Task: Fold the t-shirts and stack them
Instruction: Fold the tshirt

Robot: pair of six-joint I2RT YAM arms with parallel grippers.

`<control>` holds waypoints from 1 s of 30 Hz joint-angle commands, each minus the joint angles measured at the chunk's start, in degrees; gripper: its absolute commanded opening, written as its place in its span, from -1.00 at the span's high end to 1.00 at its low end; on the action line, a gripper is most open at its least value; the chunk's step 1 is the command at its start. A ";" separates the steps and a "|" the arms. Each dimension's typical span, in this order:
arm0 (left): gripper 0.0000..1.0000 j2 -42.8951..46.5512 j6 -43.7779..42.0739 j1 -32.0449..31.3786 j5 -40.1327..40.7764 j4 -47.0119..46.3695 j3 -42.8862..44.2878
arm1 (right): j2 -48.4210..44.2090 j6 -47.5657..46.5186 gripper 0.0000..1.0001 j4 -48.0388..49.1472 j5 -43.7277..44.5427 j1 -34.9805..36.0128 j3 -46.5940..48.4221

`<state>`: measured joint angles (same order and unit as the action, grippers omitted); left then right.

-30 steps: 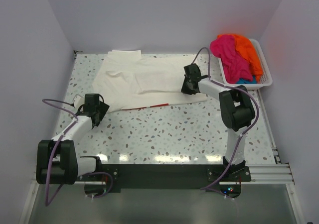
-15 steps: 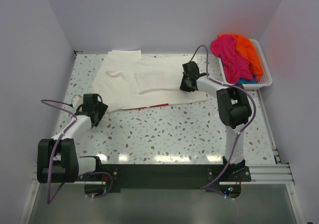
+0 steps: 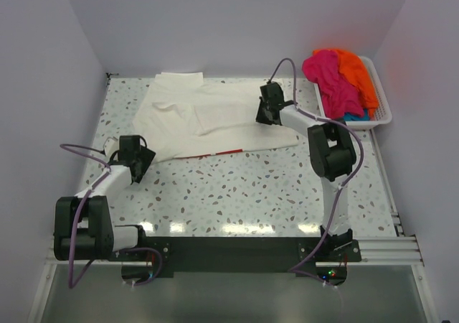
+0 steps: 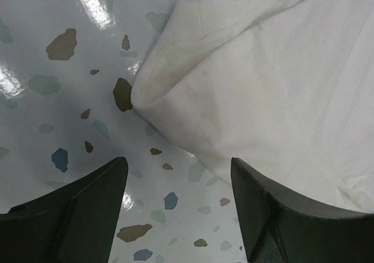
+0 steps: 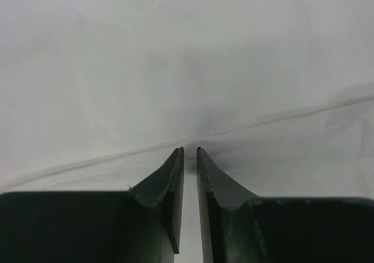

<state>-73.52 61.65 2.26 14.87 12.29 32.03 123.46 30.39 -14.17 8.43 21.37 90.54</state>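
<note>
A large cream-white t-shirt (image 3: 208, 118) lies spread at the back of the table, partly folded, with a strip of red print (image 3: 226, 151) at its near edge. My right gripper (image 3: 264, 117) rests low on its right part; in the right wrist view its tips (image 5: 190, 151) stand a narrow gap apart at a crease in the white cloth (image 5: 187, 70). My left gripper (image 3: 143, 156) hovers open over bare table just short of the shirt's near-left corner (image 4: 175, 93), with nothing between its fingers (image 4: 178, 163). Magenta-pink (image 3: 326, 75), orange (image 3: 358, 75) and teal (image 3: 351, 115) t-shirts are piled in the basket.
The white slatted basket (image 3: 384, 116) stands at the back right corner, close beside the right arm. The speckled tabletop (image 3: 237, 186) stretches between the shirt and the arm bases. Lilac walls close in the left, back and right sides.
My right gripper has slid away from the bases, up along the shirt's right side, and its jaws have parted slightly. The left arm has stayed still.
</note>
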 commanded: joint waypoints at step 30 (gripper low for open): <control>-0.39 -7.87 5.76 4.94 1.30 -2.71 2.16 | -28.19 3.62 -0.24 -1.74 -0.25 -10.29 -29.71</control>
<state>-78.50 66.37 6.28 16.62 11.11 34.11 95.64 32.84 -18.50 10.46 12.12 61.87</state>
